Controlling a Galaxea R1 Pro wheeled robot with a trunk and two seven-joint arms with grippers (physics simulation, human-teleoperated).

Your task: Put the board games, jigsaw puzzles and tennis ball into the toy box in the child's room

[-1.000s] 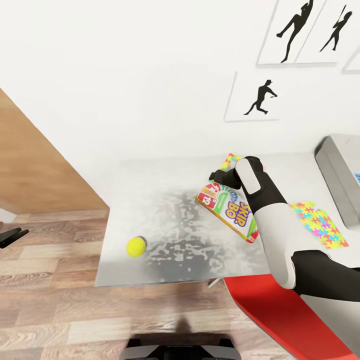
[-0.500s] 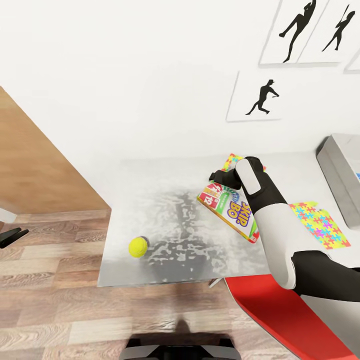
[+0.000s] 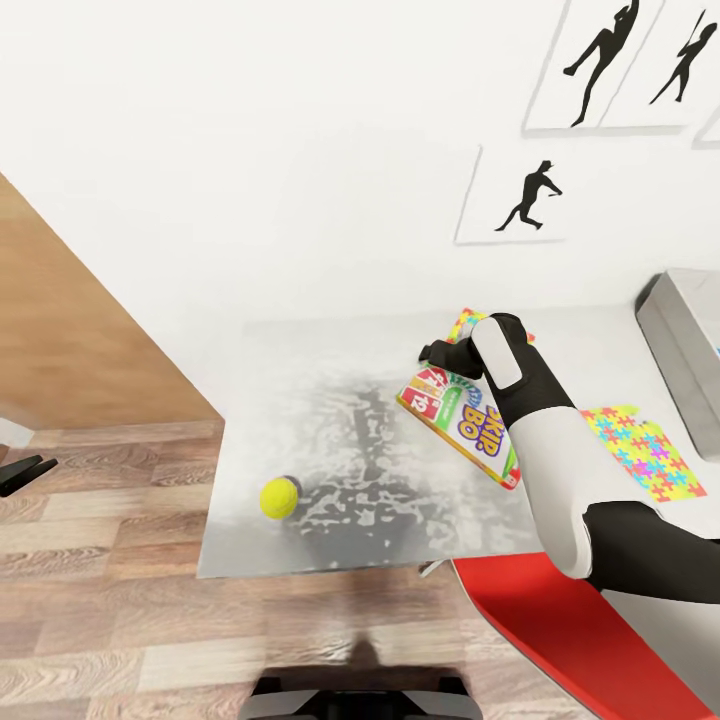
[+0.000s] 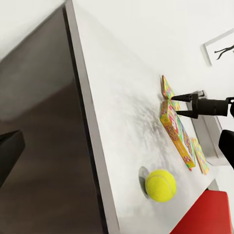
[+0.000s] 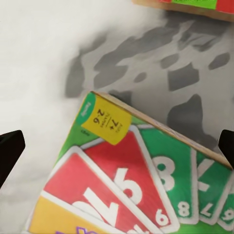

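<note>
Head view has my right gripper (image 3: 432,352) hovering wide open and empty over the near end of the board game (image 3: 462,423) lying flat on the table (image 3: 300,380), so I should descend squarely astride its edges before closing.

Your table (image 3: 330,400) is pale grey-white with darker marbled blotches, and the tennis ball (image 3: 279,497) near its front edge is plain yellow-green. The board game (image 3: 462,424) shows red, green and yellow cards with white numerals like 6 and 8. The 2 jigsaw puzzles (image 3: 643,448) mix yellow, pink, blue, green and orange.
</note>
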